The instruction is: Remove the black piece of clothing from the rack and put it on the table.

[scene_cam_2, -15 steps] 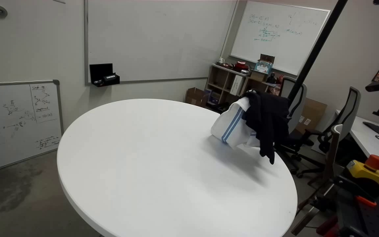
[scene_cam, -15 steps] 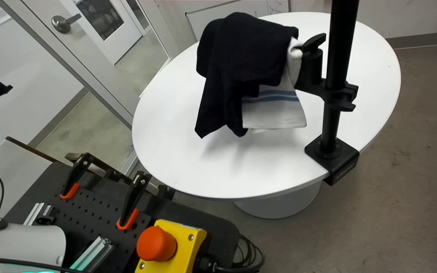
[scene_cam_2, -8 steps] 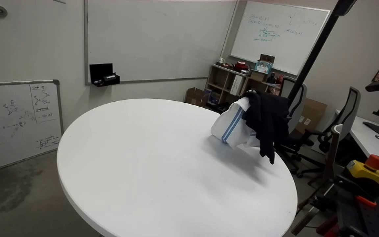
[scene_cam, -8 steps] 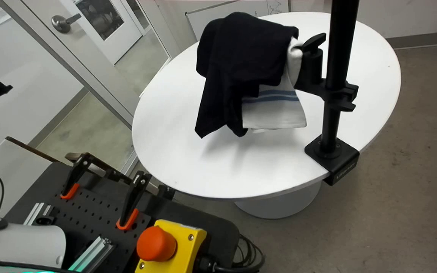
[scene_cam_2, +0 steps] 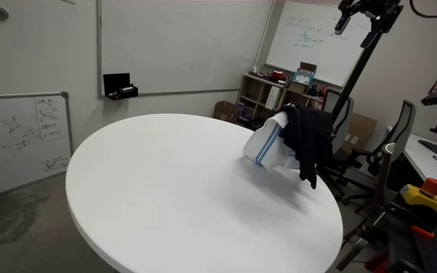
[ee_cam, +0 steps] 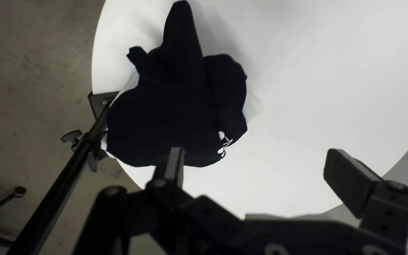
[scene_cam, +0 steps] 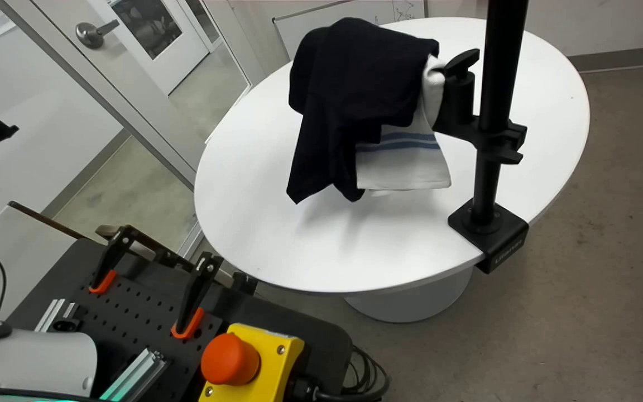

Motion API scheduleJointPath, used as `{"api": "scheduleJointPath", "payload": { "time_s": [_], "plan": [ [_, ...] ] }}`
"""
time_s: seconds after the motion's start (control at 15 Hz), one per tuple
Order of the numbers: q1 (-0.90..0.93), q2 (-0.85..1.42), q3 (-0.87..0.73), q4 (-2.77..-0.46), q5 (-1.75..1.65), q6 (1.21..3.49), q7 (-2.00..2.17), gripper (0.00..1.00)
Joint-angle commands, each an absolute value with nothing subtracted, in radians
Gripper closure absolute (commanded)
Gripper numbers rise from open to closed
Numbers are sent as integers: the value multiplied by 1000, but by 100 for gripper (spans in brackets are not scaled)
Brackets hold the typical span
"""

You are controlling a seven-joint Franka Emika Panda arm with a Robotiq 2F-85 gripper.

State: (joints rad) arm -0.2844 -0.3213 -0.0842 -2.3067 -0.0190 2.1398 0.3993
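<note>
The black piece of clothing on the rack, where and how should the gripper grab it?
Probably pinch the black piece of clothing by its top fold, from above, toward the end away from the tall post of the rack. Limp sides droop below that fold, and the open gripper is higher up. Keep the pinch shallow: the striped towel shows underneath.

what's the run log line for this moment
black clothing: hanging on rack, partly covering striped towel | gripper: open, empty, clear of clothing | put on table: not yet done

Tool (scene_cam_2: 350,38) now well into exterior view at top, fingers (scene_cam_2: 342,25) spread; cable (scene_cam_2: 429,16) newly showing.
</note>
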Motion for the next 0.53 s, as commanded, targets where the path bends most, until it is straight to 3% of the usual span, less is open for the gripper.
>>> {"api": "scheduleJointPath", "payload": {
  "time_s": [0.0, 0.47],
  "plan": [
    [-291, -195, -124, -2253, -61, 2233, 400, 0],
    [-244, -30, -141, -2191, -51, 2278, 389, 0]
  ]
}}
